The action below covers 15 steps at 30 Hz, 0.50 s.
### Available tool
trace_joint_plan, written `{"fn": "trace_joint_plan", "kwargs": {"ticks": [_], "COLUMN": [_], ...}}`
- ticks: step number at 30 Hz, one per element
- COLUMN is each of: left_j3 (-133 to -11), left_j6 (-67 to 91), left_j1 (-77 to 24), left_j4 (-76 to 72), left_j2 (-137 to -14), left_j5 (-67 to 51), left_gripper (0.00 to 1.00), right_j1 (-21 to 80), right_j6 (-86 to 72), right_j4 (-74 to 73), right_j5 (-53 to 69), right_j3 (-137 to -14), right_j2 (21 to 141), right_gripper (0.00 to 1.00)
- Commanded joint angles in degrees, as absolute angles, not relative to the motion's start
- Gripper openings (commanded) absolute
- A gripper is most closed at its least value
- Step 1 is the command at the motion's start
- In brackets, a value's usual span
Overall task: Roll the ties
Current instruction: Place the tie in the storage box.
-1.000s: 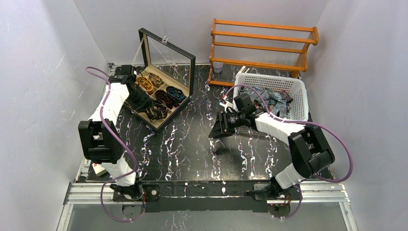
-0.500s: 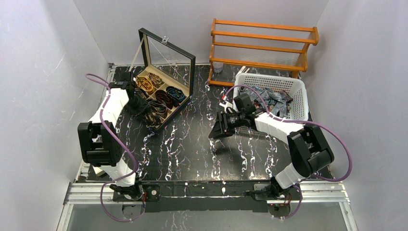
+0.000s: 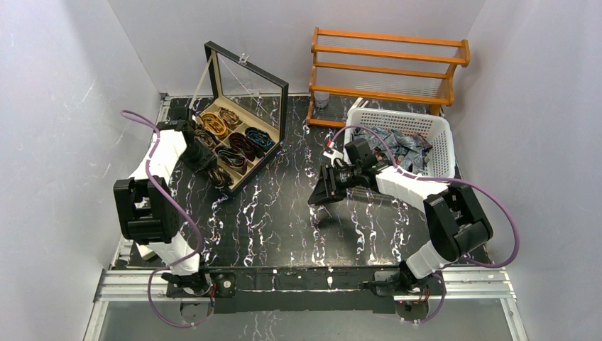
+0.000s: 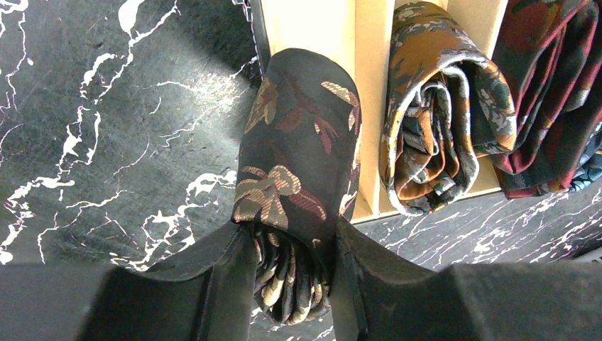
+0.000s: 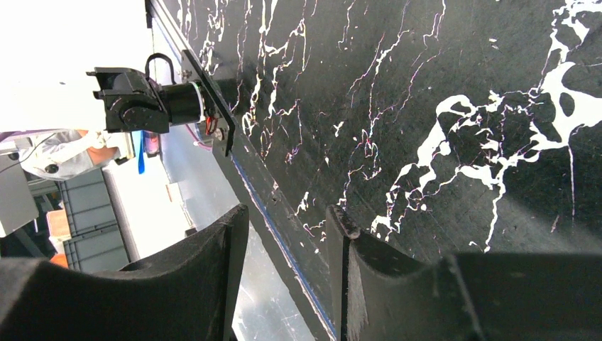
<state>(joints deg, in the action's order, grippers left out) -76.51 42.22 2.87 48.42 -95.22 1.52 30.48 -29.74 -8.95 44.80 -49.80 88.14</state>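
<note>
Two pincers logged, one loaded and one empty.

Left pincer (image 4: 292, 234): my fingers are clamped on a rolled tie (image 4: 298, 156), dark cloth with gold and dull red flowers. The roll sits straight between the two pads, squeezed at its near half. Its coiled end shows below the fingertips, and its rounded back runs away from me. The far half of the roll lies over the pale wooden corner compartment of the display box (image 4: 369, 85). The near half overhangs the box's front wall, above the black marbled table (image 3: 270, 213). I cannot tell whether the roll touches the compartment floor.

Neighbours in the box: an orange and dark roll (image 4: 426, 142) lies in the next compartment to the right, just past the divider. A maroon roll (image 4: 546, 106) lies beyond that one. Both are apart from my fingers.

From the top view, the left pincer is at the near left corner of the box. The box's glass lid (image 3: 248, 74) stands raised behind it.

Right pincer (image 5: 287, 213): the fingers are parted by a modest gap with nothing between them. It hangs over bare table about mid-width. Through the gap its own camera shows only the marbled top and the table's near edge. No tie is near it. The closest are the loose grey-blue ties (image 3: 405, 145) heaped in the white basket (image 3: 444, 153), behind the right arm. The basket stands in front of the orange wooden rack (image 3: 387, 67).
</note>
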Motion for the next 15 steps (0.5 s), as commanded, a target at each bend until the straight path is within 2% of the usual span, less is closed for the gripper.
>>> {"fn": "trace_joint_plan", "kwargs": {"ticks": [1,15], "left_j3": [-77.87,-84.45], "left_j6": [41.59,42.62], "left_j1": [3.06,2.99], "left_j4": [49.67,53.56], "left_j2": [-96.23,-103.04], "left_j5": [1.18,1.07], "left_gripper": [0.32,0.29], "right_j1": [30.33,30.36], "right_j6": [-28.74,-28.96], "right_j4": [-8.46,-7.58], "right_j5": [45.84,46.36], "right_j3": [-49.15,-48.76], "right_j2": [88.74,89.5], "right_gripper": [0.52,0.52]}}
